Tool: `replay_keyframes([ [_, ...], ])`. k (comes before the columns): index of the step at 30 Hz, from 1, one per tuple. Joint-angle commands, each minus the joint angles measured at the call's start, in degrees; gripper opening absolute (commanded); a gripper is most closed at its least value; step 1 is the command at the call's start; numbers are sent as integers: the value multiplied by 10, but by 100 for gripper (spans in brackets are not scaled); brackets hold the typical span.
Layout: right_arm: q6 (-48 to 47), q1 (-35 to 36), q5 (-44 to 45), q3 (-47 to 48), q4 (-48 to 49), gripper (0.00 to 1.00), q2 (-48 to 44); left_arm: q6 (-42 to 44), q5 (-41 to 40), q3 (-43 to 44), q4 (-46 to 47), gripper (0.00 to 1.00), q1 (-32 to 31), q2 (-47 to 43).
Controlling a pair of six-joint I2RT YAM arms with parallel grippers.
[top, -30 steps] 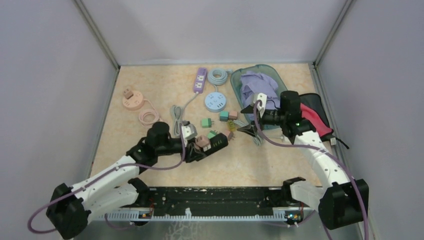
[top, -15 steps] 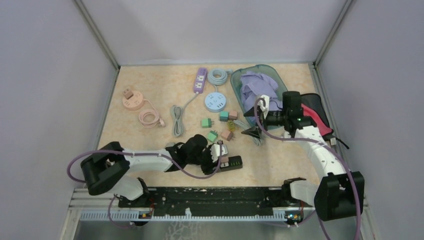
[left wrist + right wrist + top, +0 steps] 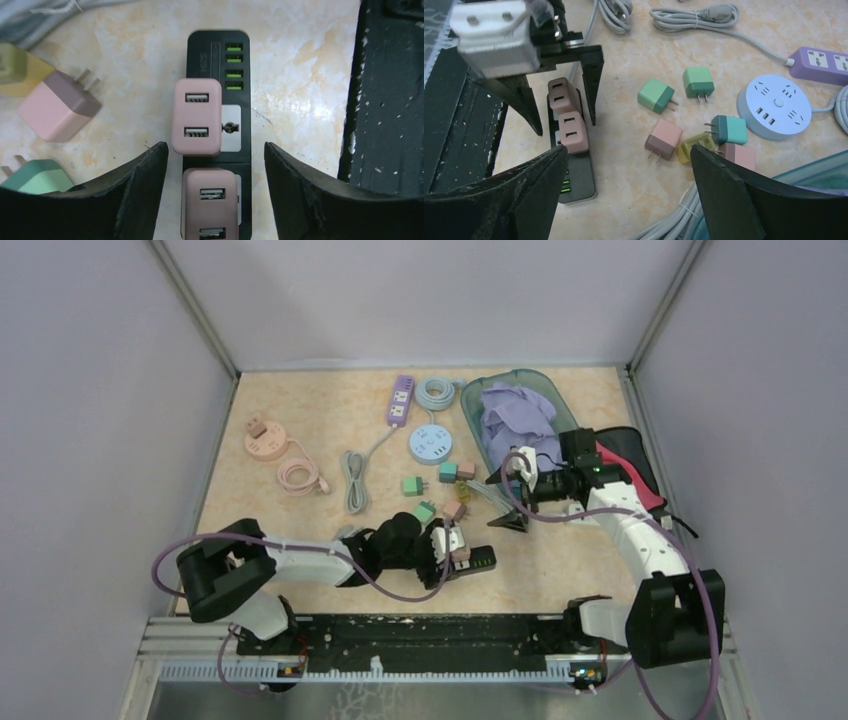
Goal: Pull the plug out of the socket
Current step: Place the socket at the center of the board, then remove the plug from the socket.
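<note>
task thing: black strip (image 3: 235, 55) flat on the table (image 3: 305, 75), near the front rail (image 3: 385, 100); two pink plugs seated in it
far plug: far plug (image 3: 196, 117) sits next to the green ports (image 3: 233, 67), fully in
near plug: near plug (image 3: 211, 205) right below it, fully in, small gap between the two
left hand: left hand (image 3: 215, 150) has fingers apart, straddling the strip, tips level with the gap between the plugs; touching neither that I can see
right hand: right hand (image 3: 626, 150) has fingers apart, holds nothing, hangs well right of the strip, facing it
clutter: loose plugs (image 3: 55, 110) just left of the strip, not touching it
step: judged pre-grasp; nothing pulled yet
risk 1: the tips line up with the gap, so closing here may pinch both plugs, or only the corners of each, and slip
risk 2: nothing pins the strip; a pull probably lifts or drags the whole strip with the plug seated in it
risk 3: the left finger is close to the loose plugs; closing or shifting could shove them or trap one
risk 4: a tilted pull could jam the prongs; a straight pull looks safer
risk 5: the strip is close to the rail; a drag that way could wedge it
fix guess: centre on one plug, bring the right hand down on the strip's port end
</note>
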Motion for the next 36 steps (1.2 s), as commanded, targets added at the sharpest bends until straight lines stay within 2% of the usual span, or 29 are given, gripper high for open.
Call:
replay_keyframes([
  [1, -181, -5, -70, -1, -88, 97, 7, -7, 7, -20, 97, 81, -4, -46],
  [2, -200, -5, -77, -10, -93, 99, 7, -5, 9, -24, 103, 84, -4, -56],
  [4, -211, -4, -87, -23, -91, 99, 11, 0, 8, -33, 109, 99, -4, -78],
  [5, -211, -5, -91, -24, -92, 99, 14, 2, 10, -39, 113, 100, -4, -91],
  [10, -217, 14, -77, -24, -97, 99, 25, -6, 2, -83, 142, 100, -3, -169],
  [18, -184, 122, 43, -24, -60, 98, 42, -103, -96, -201, 267, 100, 1, -295],
  [21, -153, 168, 97, -36, -22, 96, 43, -102, -90, -216, 238, 100, 3, -329],
  [24, -102, 217, 149, -49, 34, 89, 45, -91, -72, -231, 222, 99, 3, -333],
  [29, -65, 270, 200, -55, 69, 78, 56, -59, -43, -282, 308, 95, 3, -298],
  [36, -57, 306, 258, -59, 86, 64, 68, -49, -52, -252, 306, 83, 3, -243],
])
